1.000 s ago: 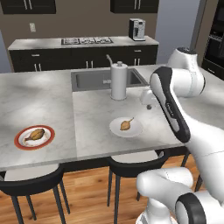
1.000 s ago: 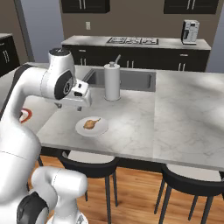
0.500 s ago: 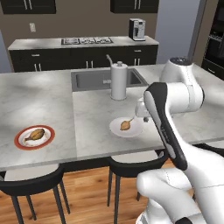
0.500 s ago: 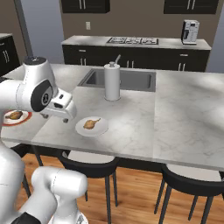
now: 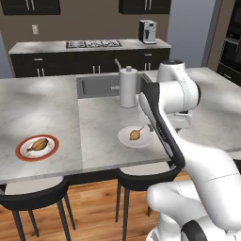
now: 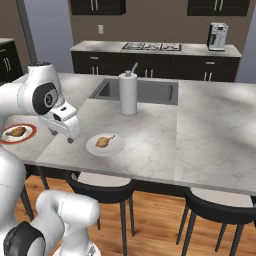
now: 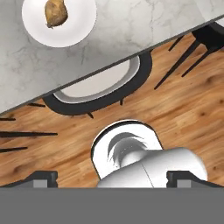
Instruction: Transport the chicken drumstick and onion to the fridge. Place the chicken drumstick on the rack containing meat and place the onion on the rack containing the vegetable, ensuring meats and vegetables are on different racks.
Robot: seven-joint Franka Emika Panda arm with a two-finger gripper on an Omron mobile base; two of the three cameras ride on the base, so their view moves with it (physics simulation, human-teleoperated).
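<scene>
Looking down from your hand (image 7: 112, 177), you see its two dark fingertips (image 7: 41, 177) set wide apart with nothing between them; it holds nothing. In the right base view the hand (image 6: 65, 131) hangs over the counter's (image 6: 210, 130) near left edge, just beside the white plate (image 6: 105, 145) and apart from it. The onion lies on that plate, near the counter's front edge, narrow end toward the tall white canister (image 6: 128, 93). The chicken drumstick rests on a red-rimmed plate (image 5: 37, 147) well to the left. The hand view shows the onion at top left, with a dark stool (image 7: 98, 89) below the counter edge.
</scene>
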